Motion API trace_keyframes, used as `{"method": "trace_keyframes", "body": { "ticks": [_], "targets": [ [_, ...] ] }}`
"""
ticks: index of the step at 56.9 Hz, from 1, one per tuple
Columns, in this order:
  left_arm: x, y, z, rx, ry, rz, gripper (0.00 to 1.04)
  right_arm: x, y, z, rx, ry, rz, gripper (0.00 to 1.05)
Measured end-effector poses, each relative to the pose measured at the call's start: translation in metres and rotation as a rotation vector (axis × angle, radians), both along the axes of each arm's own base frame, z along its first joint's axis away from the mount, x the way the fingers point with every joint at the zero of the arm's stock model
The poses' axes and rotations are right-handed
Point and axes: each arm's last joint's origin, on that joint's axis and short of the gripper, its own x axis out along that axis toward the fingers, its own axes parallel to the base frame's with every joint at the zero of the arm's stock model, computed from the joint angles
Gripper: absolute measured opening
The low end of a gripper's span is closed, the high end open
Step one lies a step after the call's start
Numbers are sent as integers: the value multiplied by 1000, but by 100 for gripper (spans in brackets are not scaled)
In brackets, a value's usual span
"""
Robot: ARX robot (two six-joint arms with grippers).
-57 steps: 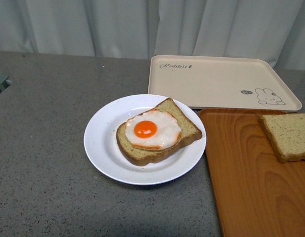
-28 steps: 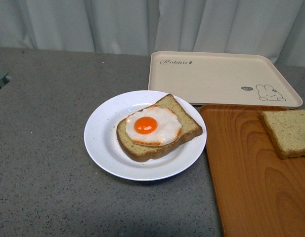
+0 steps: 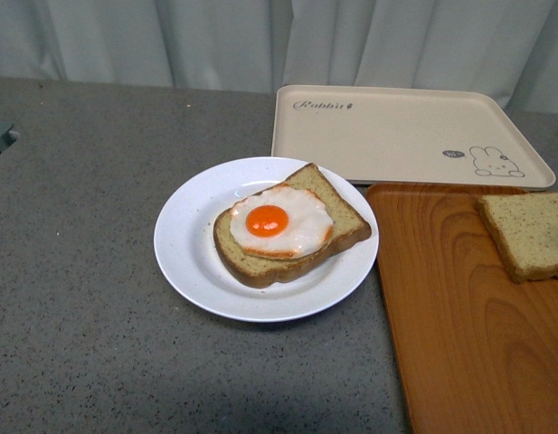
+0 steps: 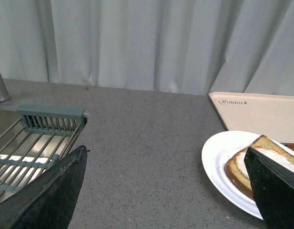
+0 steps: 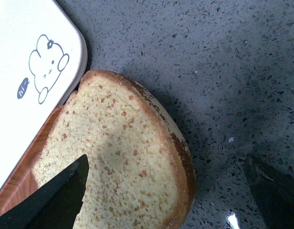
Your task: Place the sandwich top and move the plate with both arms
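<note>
A round white shallow plate (image 3: 184, 262) sits on a grey speckled countertop (image 3: 80, 271). On it lies a slice of brown bread topped with a fried egg (image 3: 292, 231), its orange yolk near the middle. Neither arm shows in the front view.

Just behind and to the right of the plate lies a cream rectangular tray with a small rabbit print (image 3: 396, 136). In front of that tray, just right of the plate, is an orange-brown wooden tray (image 3: 459, 325). The plain square slice of speckled tan bread with a darker crust, the sandwich top (image 3: 532, 235), rests on the far right corner of the wooden tray, well apart from the plate.

In the right wrist view, the black right gripper (image 5: 167, 161) hangs above this slice (image 5: 123, 157) with its fingers spread wide, holding nothing. Part of the slice reaches past the wooden tray's edge over the countertop.

In the left wrist view, the black left gripper (image 4: 166, 151) also has its fingers wide apart and empty. It sits above the countertop to the plate's left, near a grey-green slatted sink rack (image 4: 51, 119). White curtains (image 3: 170, 36) hang behind.
</note>
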Motion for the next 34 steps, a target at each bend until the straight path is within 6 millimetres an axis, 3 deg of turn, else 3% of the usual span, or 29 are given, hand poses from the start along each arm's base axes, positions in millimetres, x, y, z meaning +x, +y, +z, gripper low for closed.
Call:
{"method": "trace_keyframes", "body": {
  "ticks": [34],
  "targets": [
    [0,0,0,0,0,0,98,19,5,-2,9,-28,3,96]
  ]
}}
